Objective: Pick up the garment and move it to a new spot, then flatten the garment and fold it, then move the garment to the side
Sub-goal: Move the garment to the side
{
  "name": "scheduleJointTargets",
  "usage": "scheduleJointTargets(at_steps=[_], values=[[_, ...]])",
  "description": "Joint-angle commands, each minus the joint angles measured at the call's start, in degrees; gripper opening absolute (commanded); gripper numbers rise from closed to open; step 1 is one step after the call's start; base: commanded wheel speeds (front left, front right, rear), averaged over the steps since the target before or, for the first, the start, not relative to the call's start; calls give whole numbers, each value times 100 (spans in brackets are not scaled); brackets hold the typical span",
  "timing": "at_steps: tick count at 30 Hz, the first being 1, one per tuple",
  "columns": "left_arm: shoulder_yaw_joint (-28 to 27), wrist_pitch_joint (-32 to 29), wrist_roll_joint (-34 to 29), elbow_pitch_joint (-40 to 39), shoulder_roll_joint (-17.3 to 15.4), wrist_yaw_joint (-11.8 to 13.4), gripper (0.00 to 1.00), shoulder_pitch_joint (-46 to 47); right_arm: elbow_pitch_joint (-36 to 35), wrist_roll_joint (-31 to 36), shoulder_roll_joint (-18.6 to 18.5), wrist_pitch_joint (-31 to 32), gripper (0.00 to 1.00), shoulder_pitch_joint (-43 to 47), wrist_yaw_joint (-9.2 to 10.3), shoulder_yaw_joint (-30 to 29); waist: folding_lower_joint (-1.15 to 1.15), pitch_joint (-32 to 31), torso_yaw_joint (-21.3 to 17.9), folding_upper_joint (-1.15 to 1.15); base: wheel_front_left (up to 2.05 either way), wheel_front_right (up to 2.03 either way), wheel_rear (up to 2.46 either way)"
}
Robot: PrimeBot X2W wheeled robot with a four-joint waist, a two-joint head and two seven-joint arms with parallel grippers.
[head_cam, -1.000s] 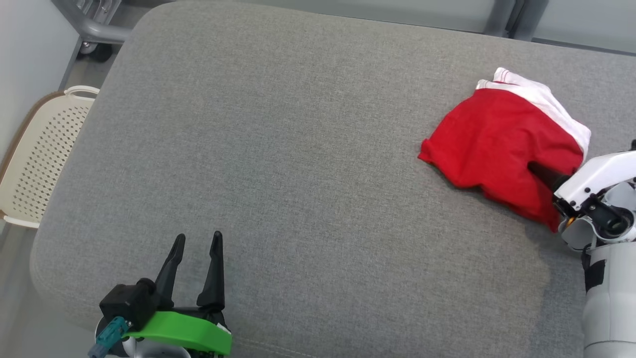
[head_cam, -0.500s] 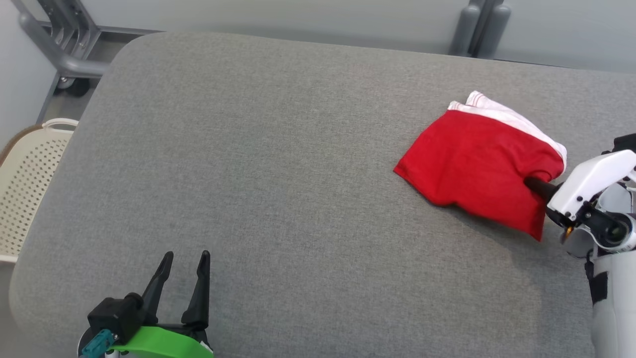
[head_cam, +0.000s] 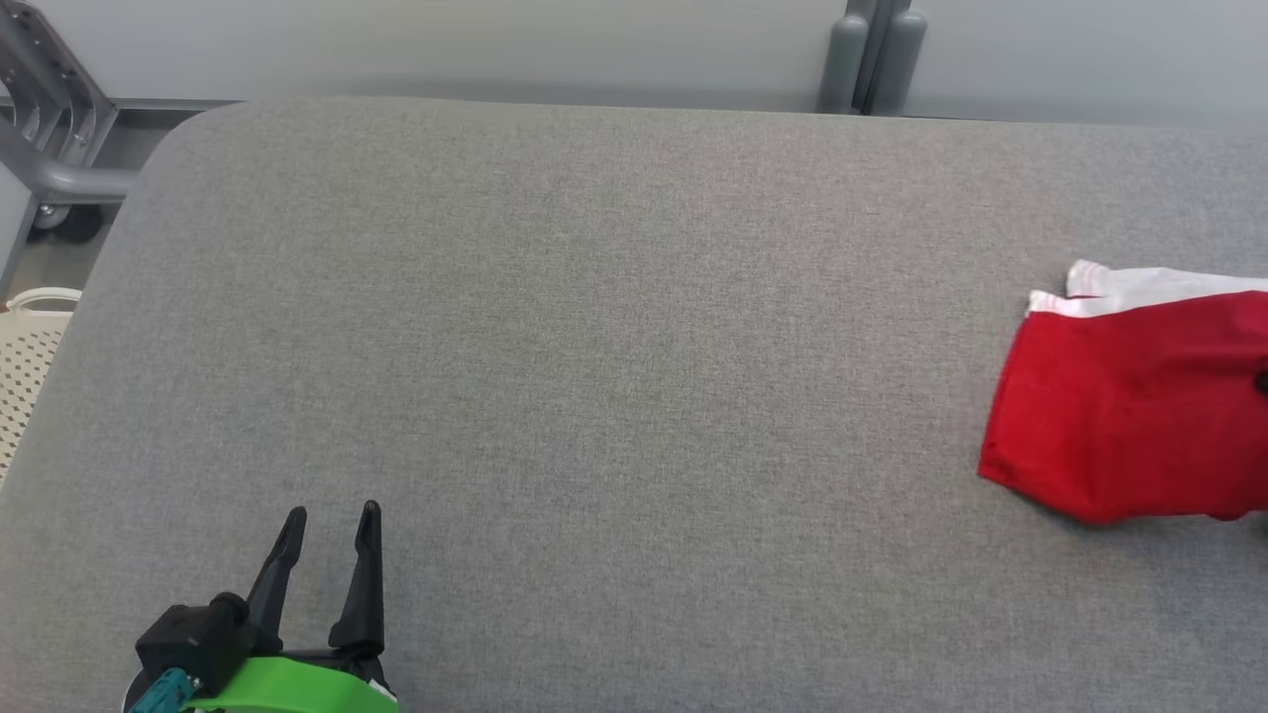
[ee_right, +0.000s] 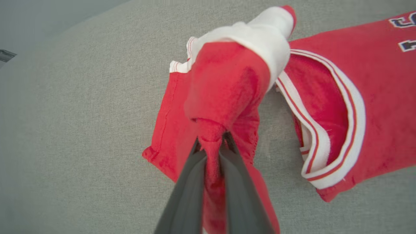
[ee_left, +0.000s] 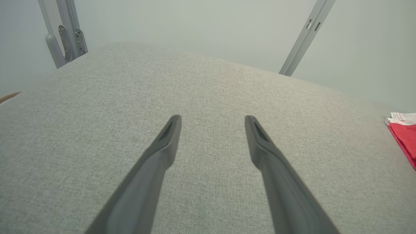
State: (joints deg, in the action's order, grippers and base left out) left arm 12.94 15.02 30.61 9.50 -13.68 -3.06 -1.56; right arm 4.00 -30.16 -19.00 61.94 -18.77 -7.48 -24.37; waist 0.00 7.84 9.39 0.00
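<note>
Red jersey (ee_right: 227, 81), white-trimmed, w/ dark lettering at the R wrist view's top right, lay at the far R end of the grey fabric-covered worktop (head_cam: 594, 347), cut by the head view's R edge. It wasn't flat: one part was bunched into a hump, an opening gaped beside it, and the rest was spread on the surface.

R claw (ee_right: 213, 141) was shut narrow on a pinch of red cloth at the hump's near side, a finger either side of the fold. The grab looked made, so the lift was prob. the step in hand. From that claw the jersey ran fwd and off to the view's R, long axis approx. across the view.

L claw (head_cam: 332, 512) stood wide, holding nothing, by the worktop's near-L part. It was well apart from the jersey, which lay off to its R. So the R arm was much the nearer.

Bare worktop for a new spot lay to the jersey's L, btwn the two claws. A carry that way would likely drag the loose part unless raised first. A cream perforated basket (head_cam: 25, 366) sat off the worktop's L end.
</note>
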Motion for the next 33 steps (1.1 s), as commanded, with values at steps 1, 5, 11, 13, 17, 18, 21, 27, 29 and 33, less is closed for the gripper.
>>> scheduleJointTargets(at_steps=[1,5,11,13,17,18,21,27,29,33], values=[[-61,15,-69,-6,27,-11,100,-25,-182,73,-108,157,0,89,-1,-83,0,70,-19,0,0,0,0],[-120,15,-76,-17,120,27,100,61,-548,185,-327,525,0,55,-1,-347,0,241,-27,0,0,0,0],[-164,15,-80,-29,190,-13,100,180,-736,396,-487,873,0,-11,-1,-675,0,486,-18,0,0,0,0],[-176,15,-79,-48,211,-5,100,225,-779,480,-545,994,0,31,-1,-759,0,564,-21,0,0,0,0],[-185,16,-78,-48,236,6,100,290,-856,682,-694,1119,0,62,-1,-830,0,755,-50,0,0,0,0],[-188,16,-81,-53,237,10,100,322,-871,766,-764,1059,0,54,-1,-812,0,811,-64,0,0,0,0],[-193,16,-90,-74,220,13,100,420,-793,999,-1037,848,0,-46,-1,-695,0,1000,-114,0,0,0,0],[-190,2,-100,-62,169,-14,100,631,-582,1446,-1367,606,0,-267,-2,-386,0,1342,-177,0,0,0,0],[-199,2,-107,-45,144,-29,100,709,-451,1565,-1463,488,0,-390,-1,-293,0,1454,-186,0,0,0,0],[-207,4,-105,-5,137,-44,100,818,-117,1799,-1614,148,0,-568,-1,-146,0,1596,-183,0,0,0,0]])
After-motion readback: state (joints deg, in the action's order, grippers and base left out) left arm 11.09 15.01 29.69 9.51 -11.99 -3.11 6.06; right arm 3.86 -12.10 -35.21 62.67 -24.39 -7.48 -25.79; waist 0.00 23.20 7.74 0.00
